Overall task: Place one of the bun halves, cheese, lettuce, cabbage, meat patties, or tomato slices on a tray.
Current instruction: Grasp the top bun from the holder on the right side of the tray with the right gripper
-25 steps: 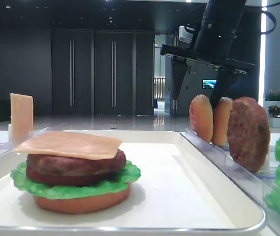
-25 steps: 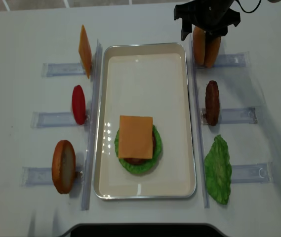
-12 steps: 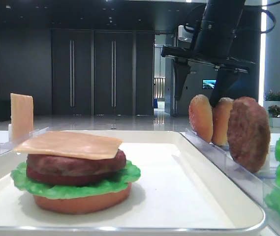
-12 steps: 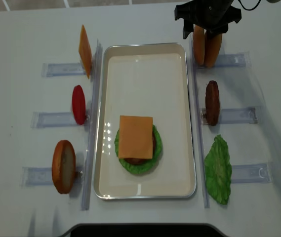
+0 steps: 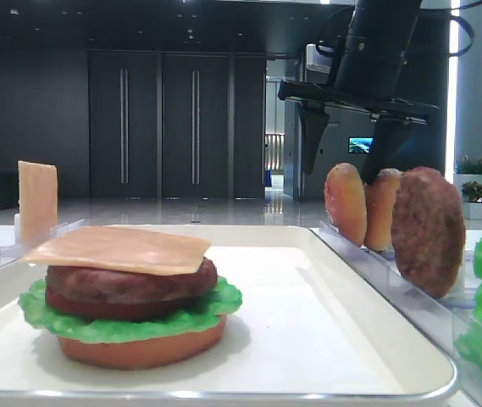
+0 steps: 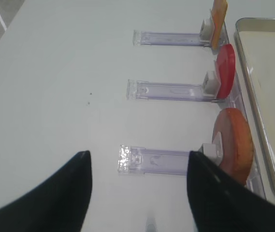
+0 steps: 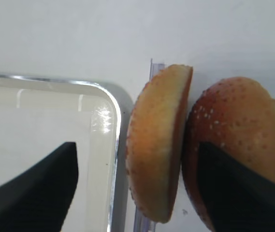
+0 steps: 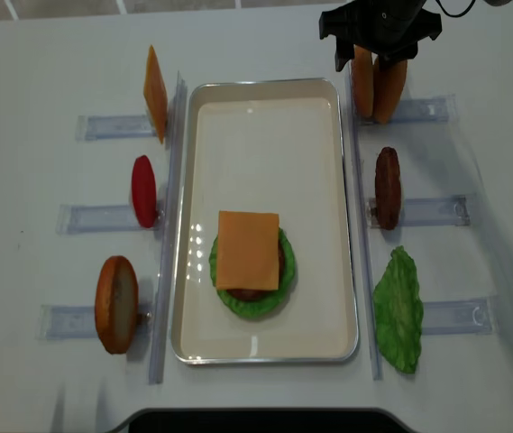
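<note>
One white tray sits mid-table, holding a single stack toward its near end: flat bottom bun, lettuce leaf, tomato slice, meat patty, and a cheese square on top. The rest of the tray is bare.

Six clear plastic racks flank the tray, three a side.
- Left side, far to near: one upright cheese slice; one red tomato disc; one bun piece standing on edge.
- Right side, far to near: two bun halves on edge, touching face to back; one dark meat patty; one lettuce piece standing on edge at the nearest rack.

Right gripper: positioned above the two bun halves at the far right corner, jaws spread wide, holding nothing. In the wrist view one finger hangs over the tray corner and the other over the speckled bun top, with the paler bun half in the gap between them.

Left gripper: jaws spread, over bare table beside the nearest left rack, holding nothing.
</note>
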You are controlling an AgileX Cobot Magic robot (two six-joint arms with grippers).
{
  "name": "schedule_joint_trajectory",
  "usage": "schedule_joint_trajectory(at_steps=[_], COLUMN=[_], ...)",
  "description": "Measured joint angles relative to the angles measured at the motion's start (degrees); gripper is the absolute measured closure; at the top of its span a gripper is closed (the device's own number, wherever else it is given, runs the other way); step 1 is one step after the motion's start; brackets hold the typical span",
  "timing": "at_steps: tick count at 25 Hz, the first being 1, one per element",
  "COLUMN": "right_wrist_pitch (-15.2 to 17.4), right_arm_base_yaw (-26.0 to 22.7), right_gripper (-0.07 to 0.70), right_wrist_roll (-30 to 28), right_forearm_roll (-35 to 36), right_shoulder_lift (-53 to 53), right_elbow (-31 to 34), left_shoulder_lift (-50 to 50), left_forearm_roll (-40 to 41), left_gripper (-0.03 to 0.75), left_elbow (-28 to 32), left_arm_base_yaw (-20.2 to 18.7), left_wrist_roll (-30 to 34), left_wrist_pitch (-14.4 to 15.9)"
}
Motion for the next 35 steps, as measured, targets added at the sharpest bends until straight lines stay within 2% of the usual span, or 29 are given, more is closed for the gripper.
schedule_joint_trajectory(at_steps=[35], right_wrist_pitch=[0.00], right_arm_base_yaw=[0.07], right_gripper=[0.142], right_wrist_roll=[0.16], right_forearm_roll=[-1.35], right_shoulder_lift=[0.00], right_elbow=[0.00], left_shoulder_lift=[0.00], left_forearm_roll=[0.00], left_gripper=[0.244], left_elbow=[0.00], left_arm_base_yaw=[0.00], left_wrist_roll=[-0.18], left_wrist_pitch=[0.00])
